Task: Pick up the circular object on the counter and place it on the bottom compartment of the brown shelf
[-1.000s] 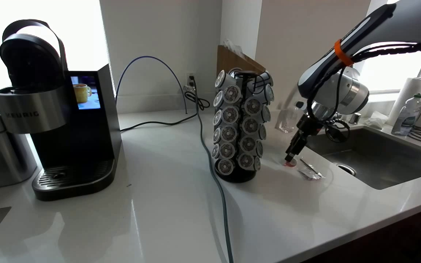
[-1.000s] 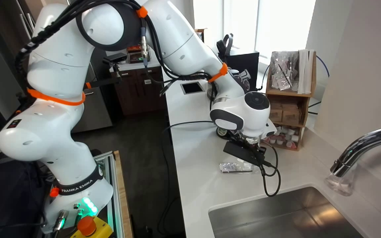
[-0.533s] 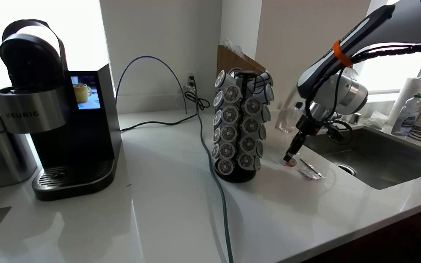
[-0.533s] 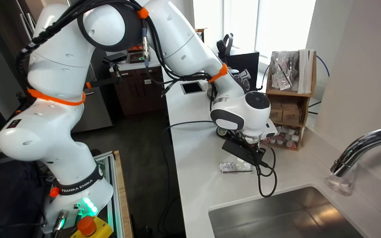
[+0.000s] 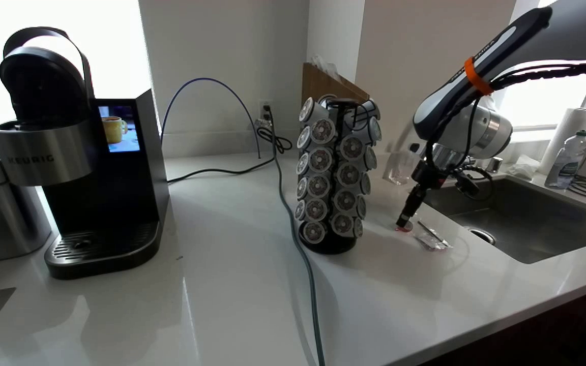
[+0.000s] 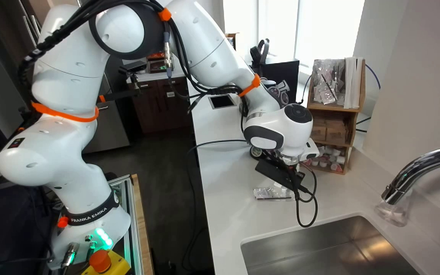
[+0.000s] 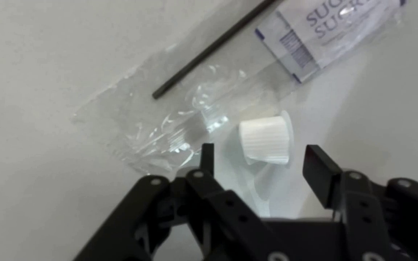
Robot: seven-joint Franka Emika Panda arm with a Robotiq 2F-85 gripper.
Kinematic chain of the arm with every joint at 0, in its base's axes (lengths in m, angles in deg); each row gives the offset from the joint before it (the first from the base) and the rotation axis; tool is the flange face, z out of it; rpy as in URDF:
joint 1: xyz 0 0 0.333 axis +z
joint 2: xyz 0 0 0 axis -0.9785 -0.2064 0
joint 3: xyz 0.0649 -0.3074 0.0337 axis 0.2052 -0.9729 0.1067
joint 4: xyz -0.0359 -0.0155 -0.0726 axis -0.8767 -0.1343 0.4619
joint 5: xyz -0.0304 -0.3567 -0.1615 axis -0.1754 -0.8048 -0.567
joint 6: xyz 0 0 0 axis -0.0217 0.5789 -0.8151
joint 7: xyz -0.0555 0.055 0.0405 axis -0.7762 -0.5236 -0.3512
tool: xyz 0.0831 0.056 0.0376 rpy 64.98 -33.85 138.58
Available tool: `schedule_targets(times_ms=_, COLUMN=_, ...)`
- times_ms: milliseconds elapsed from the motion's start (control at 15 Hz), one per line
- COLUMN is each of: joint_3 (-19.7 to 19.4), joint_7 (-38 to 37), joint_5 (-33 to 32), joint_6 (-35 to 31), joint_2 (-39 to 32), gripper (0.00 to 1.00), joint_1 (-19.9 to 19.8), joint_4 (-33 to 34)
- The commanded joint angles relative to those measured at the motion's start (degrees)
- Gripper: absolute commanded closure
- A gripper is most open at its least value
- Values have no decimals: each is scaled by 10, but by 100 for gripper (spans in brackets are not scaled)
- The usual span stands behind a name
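The circular object is a small white ribbed cup [image 7: 266,140] lying on its side on the counter, its rim facing right in the wrist view. A reddish lid [image 5: 405,227] shows at its spot in an exterior view. My gripper [image 7: 259,149] is open, with the cup between and slightly beyond its fingertips and a gap on each side. In an exterior view the fingertips [image 5: 403,222] are low over the counter by the cup. The brown shelf [image 6: 332,108] stands against the wall; its bottom compartment [image 6: 329,158] holds several small cups, partly hidden by the robot's hand.
A clear packet [image 7: 180,119] with a stirrer and sugar lies beside the cup. A tall pod carousel [image 5: 331,178] stands close by. The sink [image 6: 319,248] and faucet [image 6: 414,172] are near the arm. A coffee maker [image 5: 79,168] and a cable [image 5: 300,249] are on the counter.
The hand has turned and shifted slightly, its camera and hanging cable moving a little to the left in an exterior view. The cup and the packet have not visibly moved.
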Motion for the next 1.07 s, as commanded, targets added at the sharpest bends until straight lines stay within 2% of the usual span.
schedule_targets(times_ms=0, joint_3=5, joint_7=-26, joint_5=-34, joint_6=29, joint_2=12, gripper=32, joint_1=-9, joint_4=-7)
schedule_targets(times_ms=467, joint_3=4, joint_7=-34, joint_5=-49, joint_6=51, joint_2=26, gripper=49, joint_1=-10, joint_4=-10)
schedule_targets(times_ms=533, joint_3=3, joint_7=-33, joint_5=-49, joint_6=51, joint_2=27, gripper=55, joint_1=-10, joint_4=-11)
schedule_targets(times_ms=600, joint_3=3, joint_7=-34, joint_5=-50, joint_6=51, joint_2=29, gripper=54, joint_1=-10, joint_4=-11)
schedule_targets(times_ms=733, joint_3=2, joint_7=-34, joint_5=-50, joint_6=52, joint_2=31, gripper=60, joint_1=-10, joint_4=-12)
schedule_targets(times_ms=800, joint_3=2, joint_7=-35, joint_5=-50, joint_6=53, joint_2=32, gripper=58, joint_1=-10, joint_4=-12)
schedule_targets(times_ms=1000, joint_3=2, joint_7=-36, joint_5=-50, joint_6=53, joint_2=31, gripper=63, joint_1=-10, joint_4=-12)
